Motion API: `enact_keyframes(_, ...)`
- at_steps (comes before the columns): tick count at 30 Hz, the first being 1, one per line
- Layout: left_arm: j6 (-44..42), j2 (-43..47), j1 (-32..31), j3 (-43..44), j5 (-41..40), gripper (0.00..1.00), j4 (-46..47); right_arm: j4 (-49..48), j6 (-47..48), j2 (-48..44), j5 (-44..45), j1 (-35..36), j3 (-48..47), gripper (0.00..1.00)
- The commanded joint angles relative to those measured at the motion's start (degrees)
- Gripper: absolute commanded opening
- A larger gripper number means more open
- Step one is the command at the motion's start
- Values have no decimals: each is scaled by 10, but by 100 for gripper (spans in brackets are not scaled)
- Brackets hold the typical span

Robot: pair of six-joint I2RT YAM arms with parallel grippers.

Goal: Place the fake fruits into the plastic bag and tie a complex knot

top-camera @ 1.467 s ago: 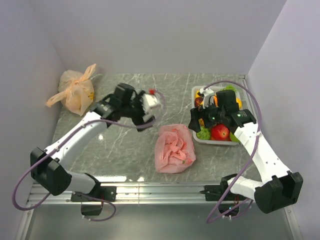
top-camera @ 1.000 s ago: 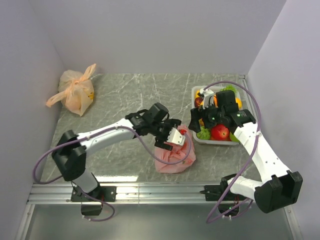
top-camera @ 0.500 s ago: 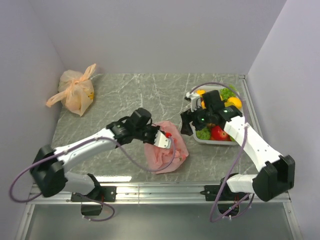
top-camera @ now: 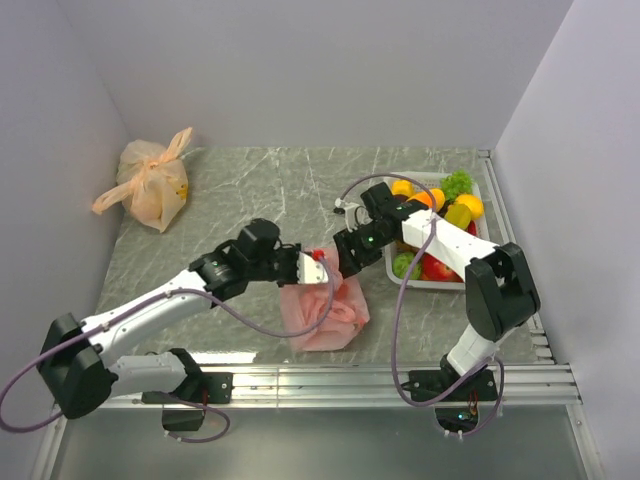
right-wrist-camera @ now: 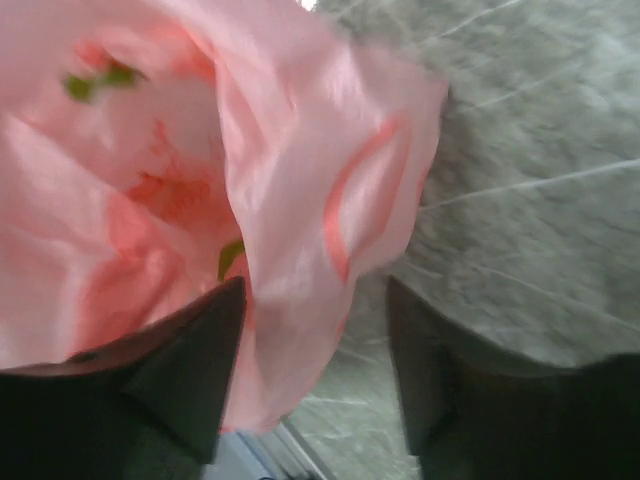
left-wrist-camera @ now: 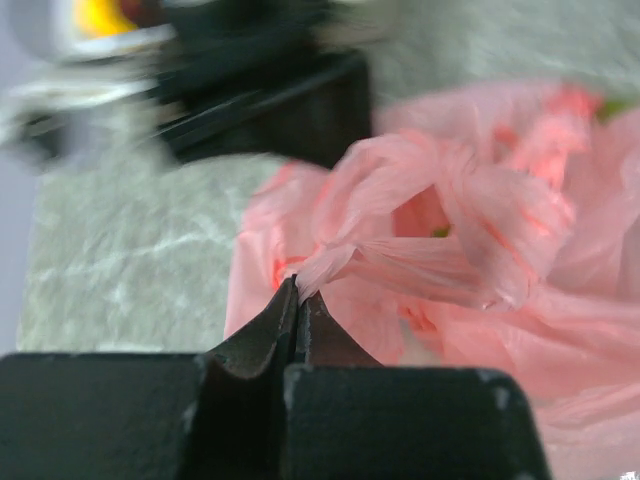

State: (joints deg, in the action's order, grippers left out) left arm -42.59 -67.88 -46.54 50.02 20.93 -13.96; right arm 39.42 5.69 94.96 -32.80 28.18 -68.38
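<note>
**marv:** ok, where's the plastic bag (top-camera: 322, 310) sitting?

**jo:** it's slumped on the desk (top-camera: 260, 190), towards the front edge and about midway between the two arms. It's just left of the white basket (top-camera: 430, 286) and all crumpled up, pink and see-through

**marv:** and the fake fruits (top-camera: 437, 267)?

**jo:** most of what I can see is piled in the basket. There's a red one and a green one at the near end, with orange, yellow and something leafy green at the far end. A bit of red shows at the bag's top edge, and in the right wrist view a few green specks show through the film. Can't tell what any of those are tbh

**marv:** what about the grippers?

**jo:** the left gripper (top-camera: 318, 268) is at the bag's upper left edge. In its own camera the left gripper (left-wrist-camera: 298, 300) has its jaws pressed together, pinching a twisted strand of the pink plastic. The right gripper (top-camera: 345, 250) reaches across from the basket side to the bag's upper right corner. Its wrist view shows the right gripper (right-wrist-camera: 310, 340) with jaws standing apart and a loose flap of the bag hanging between them. The flap seems to brush one finger but isn't squeezed

**marv:** anything else on there?

**jo:** just a pale orange bag (top-camera: 150, 185), knotted shut, way off in the far left corner, well apart from everything
</note>
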Motion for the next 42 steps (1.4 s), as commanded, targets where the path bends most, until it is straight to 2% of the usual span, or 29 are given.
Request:
enact_keyframes(1, 113, 53, 54, -3, -12, 0, 68, -21, 0, 1, -53, 5, -8, 46)
enact_keyframes(3, 185, 77, 83, -10, -19, 0, 83, -34, -1, -5, -59, 4, -4, 24)
enact_keyframes(4, 209, 86, 109, -15, -23, 0, 88, -36, -2, -7, -55, 4, -4, 0)
enact_keyframes(6, 285, 120, 136, -39, -67, 0, 110, -56, -17, -19, -35, -8, -3, 0)
enact_keyframes(10, 446, 172, 238, -86, -149, 0, 124, -99, -54, -52, 18, -45, 4, 0)
enact_keyframes(11, 497, 177, 259, -102, -150, 0, 117, -106, -56, -63, 26, -54, 3, 0)
enact_keyframes(14, 568, 187, 328, -134, -134, 0, 85, -124, -80, -79, 54, -73, -2, 0)
enact_keyframes(17, 585, 176, 375, -147, -80, 2, 58, -131, -72, -80, 58, -73, -13, 0)
enact_keyframes(19, 563, 167, 393, -142, -38, 11, 31, -116, -64, -72, 50, -72, -34, 0)
enact_keyframes(20, 526, 168, 395, -130, 8, 15, 22, -112, -62, -64, 48, -69, -40, 0)
enact_keyframes(21, 500, 172, 396, -122, 30, 27, 10, -103, -47, -59, 48, -67, -54, 0)
enact_keyframes(22, 470, 177, 396, -112, 52, 33, -13, -99, -43, -56, 46, -63, -61, 0)
enact_keyframes(23, 405, 183, 397, -88, 77, 39, -25, -92, -39, -46, 41, -56, -68, 0)
enact_keyframes(24, 342, 194, 396, -64, 96, 56, -45, -78, -33, -36, 36, -52, -83, 0)
enact_keyframes(25, 342, 200, 396, -63, 97, 62, -45, -73, -33, -32, 36, -52, -89, 0)
enact_keyframes(26, 279, 202, 396, -40, 112, 69, -66, -70, -33, -28, 28, -48, -94, 0)
enact_keyframes(28, 211, 201, 396, -16, 133, 75, -93, -66, -42, -20, 24, -45, -100, 0)
enact_keyframes(29, 157, 195, 394, 11, 143, 93, -124, -66, -45, -17, 22, -43, -102, 0)
enact_keyframes(32, 84, 166, 378, 52, 148, 99, -149, -63, -55, -4, 20, -43, -108, 0)
enact_keyframes(35, 19, 132, 313, 77, 129, 99, -177, -62, -72, 3, 14, -42, -112, 0)
enact_keyframes(36, 11, 113, 270, 81, 113, 99, -175, -63, -74, 5, 11, -42, -113, 0)
enact_keyframes(42, -37, 14, 170, 92, 63, 99, -116, -55, -79, 16, 6, -42, -127, 0)
